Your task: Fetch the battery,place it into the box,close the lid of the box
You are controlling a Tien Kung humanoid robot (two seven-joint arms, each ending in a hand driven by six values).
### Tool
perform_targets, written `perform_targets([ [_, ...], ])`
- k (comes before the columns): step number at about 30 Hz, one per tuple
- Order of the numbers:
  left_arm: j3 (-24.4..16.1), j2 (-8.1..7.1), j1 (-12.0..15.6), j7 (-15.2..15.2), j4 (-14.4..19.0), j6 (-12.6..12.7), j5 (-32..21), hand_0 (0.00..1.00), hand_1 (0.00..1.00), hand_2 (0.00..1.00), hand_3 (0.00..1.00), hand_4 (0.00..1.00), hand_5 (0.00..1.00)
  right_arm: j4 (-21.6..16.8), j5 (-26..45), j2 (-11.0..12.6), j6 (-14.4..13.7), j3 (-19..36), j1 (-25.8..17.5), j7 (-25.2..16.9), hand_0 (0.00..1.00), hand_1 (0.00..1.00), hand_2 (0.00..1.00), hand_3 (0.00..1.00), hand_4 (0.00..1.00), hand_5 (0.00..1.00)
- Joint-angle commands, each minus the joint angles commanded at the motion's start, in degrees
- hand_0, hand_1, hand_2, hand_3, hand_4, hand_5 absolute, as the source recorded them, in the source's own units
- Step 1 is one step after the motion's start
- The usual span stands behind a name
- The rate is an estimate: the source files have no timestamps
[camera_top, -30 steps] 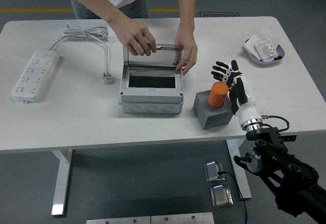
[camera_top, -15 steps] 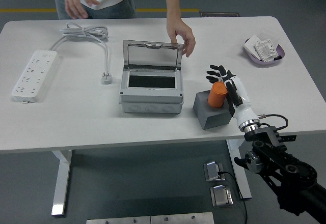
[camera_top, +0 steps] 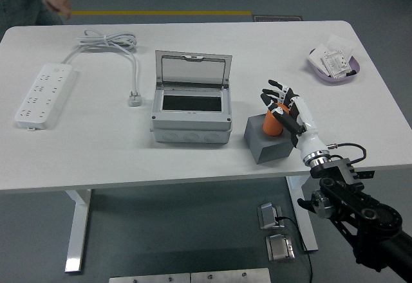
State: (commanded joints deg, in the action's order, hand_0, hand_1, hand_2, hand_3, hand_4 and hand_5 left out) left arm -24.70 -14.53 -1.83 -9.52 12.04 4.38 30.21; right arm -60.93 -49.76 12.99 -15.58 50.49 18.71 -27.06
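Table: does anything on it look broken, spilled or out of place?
Nothing stands out. The box sits square with its lid propped open, the orange battery stands upright on its grey block, and the power strip lies flat.

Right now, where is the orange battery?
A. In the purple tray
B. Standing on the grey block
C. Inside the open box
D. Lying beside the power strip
B: the orange battery stands upright on the grey block, right of the open box, with the right hand at it.
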Motion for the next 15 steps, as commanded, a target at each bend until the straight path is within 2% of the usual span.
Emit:
perform_targets([
  [1, 0.0, 0.0, 0.0, 0.0, 0.0, 0.0, 0.0, 0.633, 0.678, 0.58, 0.573, 0.533, 0.002, 0.0, 0.0, 0.0, 0.0, 0.0, 0.0, 0.0, 0.854, 0.796, 0.821, 0.929, 0.79, 0.198],
  [15, -0.6, 0.01, -0.2, -0.2, 0.0, 0.0, 0.9, 0.632, 0.677, 0.579, 0.573, 0.53, 0.002, 0.0, -0.7, 0.0, -0.1, -0.4, 0.2, 0.7, 0.875, 0.809, 0.835, 0.949, 0.799, 0.199],
])
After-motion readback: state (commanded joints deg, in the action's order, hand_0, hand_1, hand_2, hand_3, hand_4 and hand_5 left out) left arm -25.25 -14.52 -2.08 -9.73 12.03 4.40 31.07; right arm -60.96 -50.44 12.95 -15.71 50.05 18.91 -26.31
